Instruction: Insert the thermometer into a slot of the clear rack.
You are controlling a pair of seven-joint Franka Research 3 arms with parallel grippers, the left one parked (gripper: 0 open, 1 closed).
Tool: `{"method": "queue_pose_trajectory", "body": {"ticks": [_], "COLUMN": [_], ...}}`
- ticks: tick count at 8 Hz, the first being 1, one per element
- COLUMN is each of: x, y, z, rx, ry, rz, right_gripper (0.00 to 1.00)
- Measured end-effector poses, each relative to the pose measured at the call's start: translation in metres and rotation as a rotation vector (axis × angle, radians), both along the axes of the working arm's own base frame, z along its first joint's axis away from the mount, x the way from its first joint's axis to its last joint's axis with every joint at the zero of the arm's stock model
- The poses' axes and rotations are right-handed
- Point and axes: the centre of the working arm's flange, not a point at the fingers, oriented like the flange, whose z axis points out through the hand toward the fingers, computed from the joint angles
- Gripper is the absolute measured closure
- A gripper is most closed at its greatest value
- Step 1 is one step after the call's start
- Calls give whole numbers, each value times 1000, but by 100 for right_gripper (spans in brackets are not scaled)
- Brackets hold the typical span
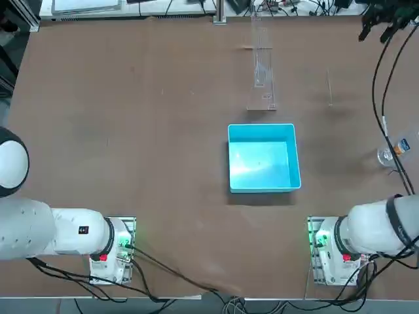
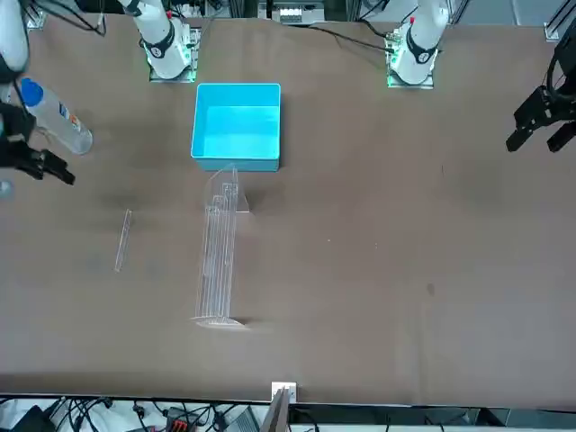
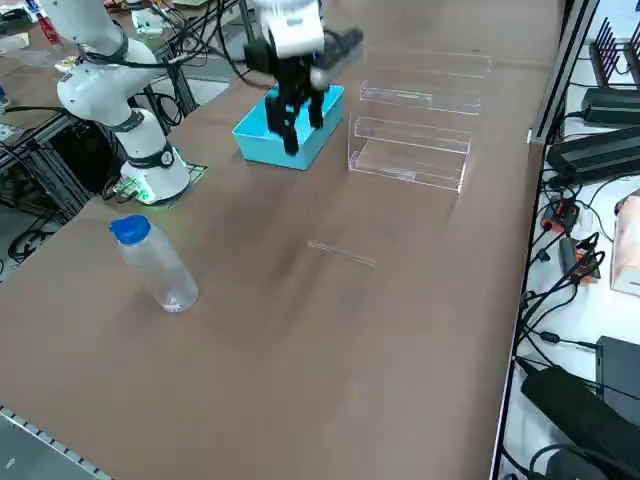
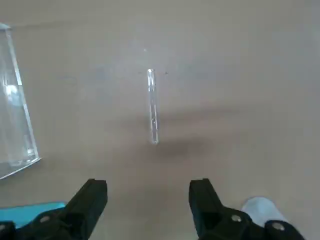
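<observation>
- Across the wide brown worktop (image 2: 360,270), the task's pieces lie well apart, so the rod has to be carried over to its slot.
- The long, narrow rack of clear acrylic (image 2: 216,261) looks stiff and light; a nudge could probably slide it, so the rod should go in without side pressure.
- The right gripper (image 4: 148,185) is poised above the worktop, its black jaws wide apart with nothing between them.
- The thin, straight, near-transparent glass thermometer (image 4: 153,107) lies flat on the worktop, out to the robot's right of the rack and clear of it. It should be very light, rigid, slippery and easily snapped. Pinch it gently near the middle of its length, jaws square across it; a hard squeeze may crack it, a slack one let it roll or swing.
- The small printed label (image 2: 68,115) on the clear bottle with a blue cap (image 3: 160,268) has lettering too small to read; no brand or marking is legible on the thermometer or rack.
</observation>
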Motion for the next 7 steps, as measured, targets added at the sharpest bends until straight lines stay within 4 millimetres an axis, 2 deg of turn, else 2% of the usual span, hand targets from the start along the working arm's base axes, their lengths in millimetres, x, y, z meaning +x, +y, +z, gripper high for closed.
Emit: {"method": "queue_pose_trajectory", "body": {"ticks": [3, 5, 7], "x": [25, 32, 38], "y": [-5, -2, 1], "z": [-67, -128, -176], "rx": [-12, -17, -10], "ry": [-21, -35, -24], "rz": [-3, 3, -19], "right_gripper": [0, 0, 0]}}
